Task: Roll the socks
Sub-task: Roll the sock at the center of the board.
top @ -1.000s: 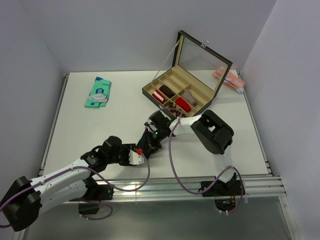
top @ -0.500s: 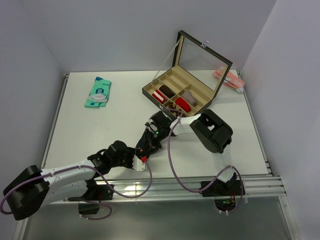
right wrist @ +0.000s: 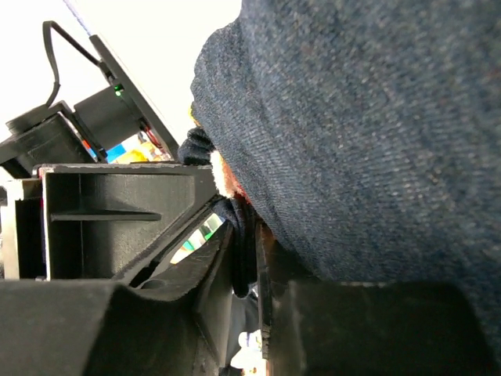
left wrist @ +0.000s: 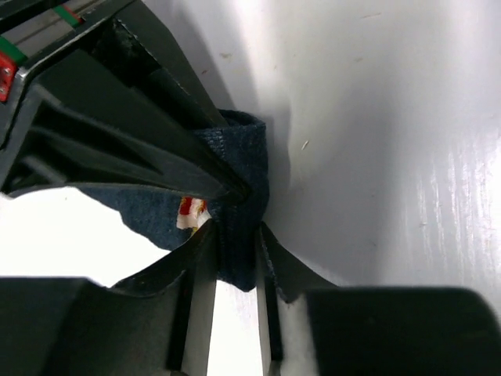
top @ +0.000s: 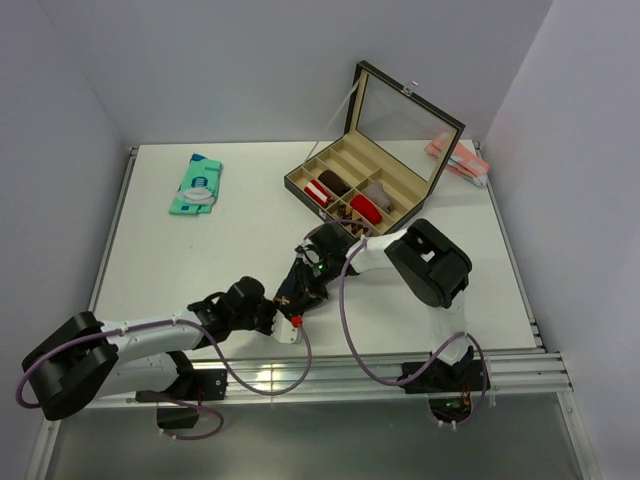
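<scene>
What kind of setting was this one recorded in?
Probably a lab robot cell, not a home: a bare white table boxed in by plain walls, aluminium rails along its near edge, and the left tool and right tool pinching a navy sock.

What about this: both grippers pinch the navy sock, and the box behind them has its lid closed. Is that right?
Not quite: the box has its lid open and raised, as the top external view shows. The rest stands: the left gripper and the right gripper both pinch the navy sock.
</scene>
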`<state>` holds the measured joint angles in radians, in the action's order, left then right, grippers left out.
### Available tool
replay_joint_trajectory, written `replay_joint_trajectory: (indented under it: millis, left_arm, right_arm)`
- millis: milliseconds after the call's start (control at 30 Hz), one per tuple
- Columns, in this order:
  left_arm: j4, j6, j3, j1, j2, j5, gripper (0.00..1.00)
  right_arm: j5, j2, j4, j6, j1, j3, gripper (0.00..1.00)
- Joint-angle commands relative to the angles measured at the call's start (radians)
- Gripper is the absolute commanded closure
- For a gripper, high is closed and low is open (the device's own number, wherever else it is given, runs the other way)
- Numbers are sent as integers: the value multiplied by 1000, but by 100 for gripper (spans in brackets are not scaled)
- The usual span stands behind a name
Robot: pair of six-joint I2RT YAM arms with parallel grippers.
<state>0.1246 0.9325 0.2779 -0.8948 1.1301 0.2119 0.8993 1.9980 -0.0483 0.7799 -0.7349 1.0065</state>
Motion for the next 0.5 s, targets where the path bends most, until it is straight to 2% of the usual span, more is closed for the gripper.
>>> replay_joint_trajectory:
  millis: [0, 200, 233, 333, 467]
  left_arm:
    - [-206, 5, 59, -7, 59, 78, 73]
    - [-405, -40, 201, -7, 184, 130, 92]
    - [-417, -44, 223, -7, 201, 126, 96]
    - [-463, -66, 260, -7, 244, 110, 99]
    - [-551, -87, 311, -6, 289, 107, 99]
  right_arm:
    - [-17, -60, -57, -19, 6, -9, 75]
    - [-209, -174, -117, -65, 14, -23, 58]
    - [-244, -200, -117, -68, 17, -32, 53]
    - [-391, -321, -99, -54, 29, -81, 45]
    - [-537, -503, -85, -21, 57, -169, 44]
